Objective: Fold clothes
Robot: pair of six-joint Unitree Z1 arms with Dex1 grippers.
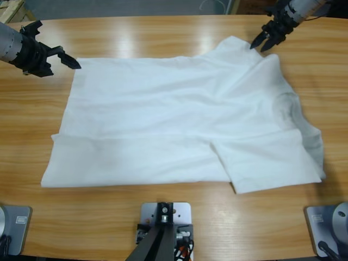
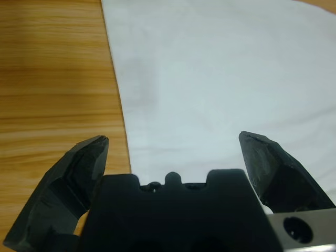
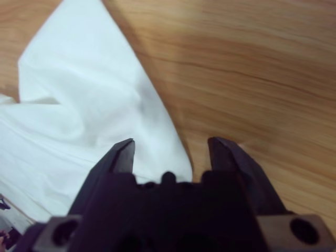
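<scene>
Here the white T-shirt [image 1: 179,125] lies spread across the middle of the wooden table [image 1: 163,32], and I take everything else from it. It lies sideways, hem end toward the left and collar end toward the right. The near long edge has been turned up over the body, making a flat band along the front, and the near sleeve is folded in as well, so a square flap sits at the shirt's front right corner. The cloth is fairly smooth, with soft creases running lengthwise.

Just off the shirt's far left corner hovers the left gripper [image 1: 65,57], coming in from the left edge of the table. Its jaws stand wide apart and hold nothing. In the left wrist view the left gripper [image 2: 173,144] straddles the shirt's [image 2: 226,79] edge: one jaw is over bare wood [image 2: 52,79], the other over white cloth. Whether the tips touch the fabric, I cannot tell.

Further right, at the shirt's far right corner where the far sleeve pokes out toward the back of the table, the right gripper [image 1: 265,42] comes down from the upper right corner. Its jaws are parted a moderate way and grip nothing. In the right wrist view the right gripper [image 3: 170,147] sits over the sleeve's pointed edge, with the shirt [image 3: 79,105] on one side and table [image 3: 252,68] on the other.
</scene>
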